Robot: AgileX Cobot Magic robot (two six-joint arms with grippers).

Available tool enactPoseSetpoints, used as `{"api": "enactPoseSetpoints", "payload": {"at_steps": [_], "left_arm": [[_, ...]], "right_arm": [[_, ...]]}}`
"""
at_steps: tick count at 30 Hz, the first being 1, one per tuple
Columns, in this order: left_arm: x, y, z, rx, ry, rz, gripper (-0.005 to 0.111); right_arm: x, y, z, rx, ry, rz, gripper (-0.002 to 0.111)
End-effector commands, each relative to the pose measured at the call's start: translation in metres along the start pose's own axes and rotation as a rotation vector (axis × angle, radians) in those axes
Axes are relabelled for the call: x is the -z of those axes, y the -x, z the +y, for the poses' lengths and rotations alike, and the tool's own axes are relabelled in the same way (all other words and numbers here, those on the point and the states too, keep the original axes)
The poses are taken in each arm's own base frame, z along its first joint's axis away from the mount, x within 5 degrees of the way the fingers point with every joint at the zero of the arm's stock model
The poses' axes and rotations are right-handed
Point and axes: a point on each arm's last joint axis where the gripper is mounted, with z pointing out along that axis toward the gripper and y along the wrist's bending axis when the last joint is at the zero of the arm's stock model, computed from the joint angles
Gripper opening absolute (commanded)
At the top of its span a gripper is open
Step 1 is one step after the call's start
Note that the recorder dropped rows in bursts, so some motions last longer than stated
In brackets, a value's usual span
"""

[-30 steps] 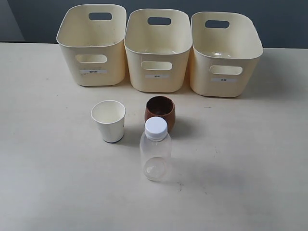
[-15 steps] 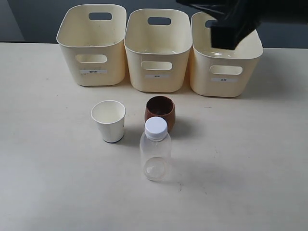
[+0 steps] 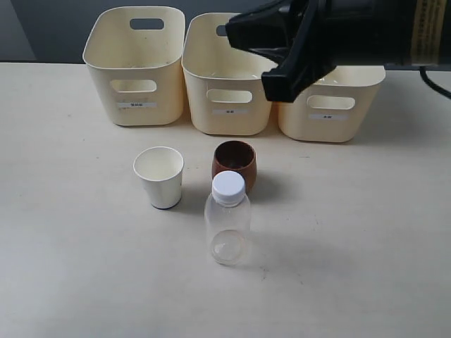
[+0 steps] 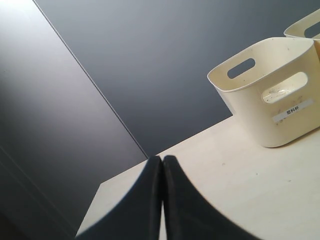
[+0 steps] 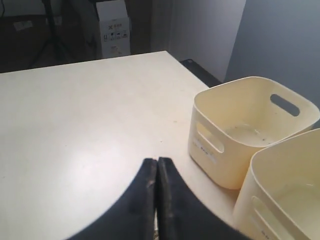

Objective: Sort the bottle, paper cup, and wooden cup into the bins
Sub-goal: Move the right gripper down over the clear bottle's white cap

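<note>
Nothing was sorted yet: bottle (image 3: 227, 225), paper cup (image 3: 159, 176) and wooden cup (image 3: 235, 163) stood before the bins (image 3: 134, 67). Left gripper (image 4: 162, 167) and right gripper (image 5: 157, 170) were empty, fingers (image 5: 147, 187) pressed together.

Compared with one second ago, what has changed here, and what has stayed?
The right arm came in from the upper right and moved left across the bins; it now hides part of the middle and right ones. The right gripper is shut and holds nothing. The bottle, the paper cup, the wooden cup and all three bins stayed in place.
</note>
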Motion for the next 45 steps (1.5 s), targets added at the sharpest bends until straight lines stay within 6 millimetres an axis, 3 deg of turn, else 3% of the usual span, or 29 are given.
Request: {"api": "enactPoseSetpoints", "payload": {"at_steps": [1, 8, 11, 36, 40, 42, 43, 44, 45], "left_arm": [[0.0, 0.0, 0.0, 0.013, 0.002, -0.009, 0.0], [0.0, 0.0, 0.0, 0.013, 0.002, -0.009, 0.0], [0.0, 0.0, 0.0, 0.013, 0.002, -0.009, 0.0], [0.0, 0.0, 0.0, 0.013, 0.002, -0.009, 0.0], [0.0, 0.0, 0.0, 0.013, 0.002, -0.009, 0.0], [0.0, 0.0, 0.0, 0.013, 0.002, -0.009, 0.0], [0.0, 0.0, 0.0, 0.013, 0.002, -0.009, 0.0], [0.0, 0.0, 0.0, 0.013, 0.002, -0.009, 0.0], [0.0, 0.0, 0.0, 0.013, 0.002, -0.009, 0.0]], "right_arm": [[-0.004, -0.02, 0.001, -0.026, -0.018, 0.055, -0.001], [-0.005, -0.059, 0.007, -0.09, -0.02, 0.158, -0.001], [-0.005, -0.067, 0.01, -0.101, -0.012, 0.179, -0.001], [-0.013, -0.095, 0.032, -0.102, 0.197, 0.251, 0.0], [-0.014, -0.096, 0.033, -0.105, 0.209, 0.252, 0.017], [-0.014, -0.096, 0.032, -0.108, 0.196, 0.254, 0.035], [-0.014, -0.096, 0.032, -0.114, 0.193, 0.255, 0.045], [-0.014, -0.096, 0.031, -0.145, 0.175, 0.261, 0.072], [-0.014, -0.097, 0.029, -0.157, 0.159, 0.264, 0.082]]}}
